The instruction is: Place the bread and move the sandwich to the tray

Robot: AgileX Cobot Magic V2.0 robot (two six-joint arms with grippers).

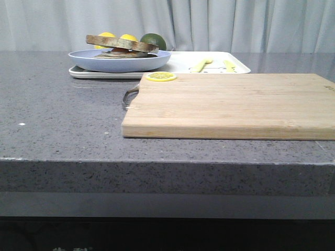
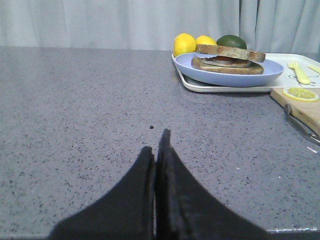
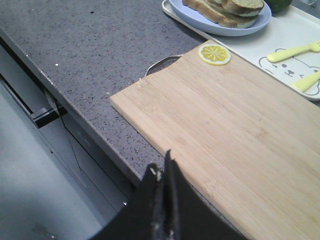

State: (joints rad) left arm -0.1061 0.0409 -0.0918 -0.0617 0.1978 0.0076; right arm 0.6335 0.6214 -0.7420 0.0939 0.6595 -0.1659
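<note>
The sandwich [image 1: 123, 52] lies on a round pale blue plate [image 1: 119, 61], and the plate stands on the left end of the cream-white tray [image 1: 180, 63] at the back of the table. A brown-crusted bread [image 1: 122, 43] slice rests on top, tilted, over a white and red filling [image 2: 225, 61]. Neither gripper shows in the front view. My left gripper [image 2: 156, 145] is shut and empty, low over bare grey counter, well short of the plate [image 2: 230, 77]. Also shut and empty, my right gripper [image 3: 162, 165] hangs over the table's front edge by the cutting board's near corner.
A light wooden cutting board [image 1: 230, 104] with a metal handle [image 1: 128, 97] fills the middle right; a lemon slice [image 1: 160, 77] lies on its far left corner. Two lemons [image 1: 106, 35] and a green fruit [image 1: 153, 39] sit behind the plate. Yellow cutlery [image 1: 201, 65] lies on the tray.
</note>
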